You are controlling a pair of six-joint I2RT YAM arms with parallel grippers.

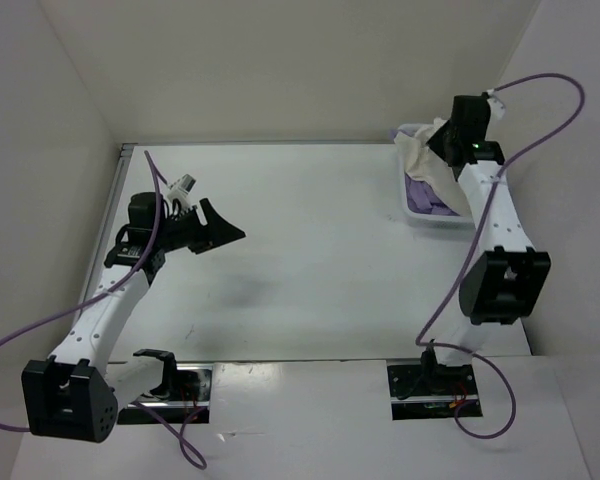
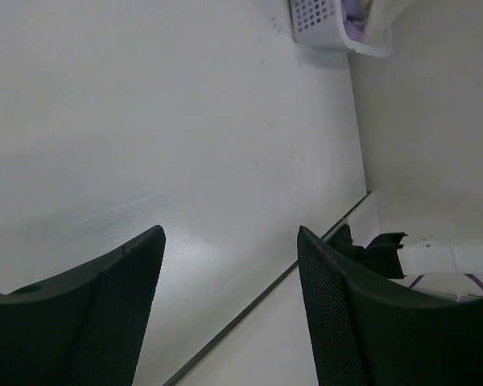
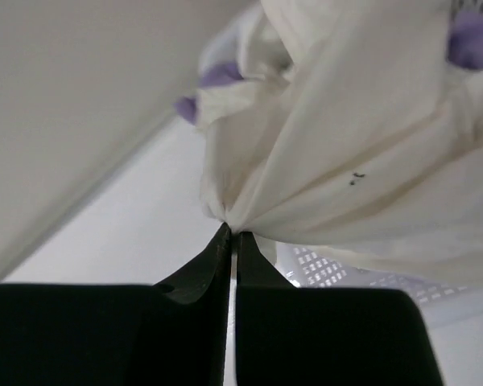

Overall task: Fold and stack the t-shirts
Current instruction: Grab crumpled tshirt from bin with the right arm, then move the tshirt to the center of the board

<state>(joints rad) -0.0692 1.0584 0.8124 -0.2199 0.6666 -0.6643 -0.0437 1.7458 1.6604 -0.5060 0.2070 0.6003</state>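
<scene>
Pinched shut on a fold of the cream t-shirt (image 3: 346,153), the right gripper (image 3: 229,232) holds the cloth bunched just beyond its tips, above the white basket (image 3: 338,277). Behind that cloth, the lavender t-shirt (image 3: 473,36) lies in the basket. Well apart, the left gripper (image 2: 229,241) hovers wide open and holds nothing over the table (image 2: 145,121). No green shirt shows. Nothing looks folded or stacked yet, so nearly all the task remains.
</scene>
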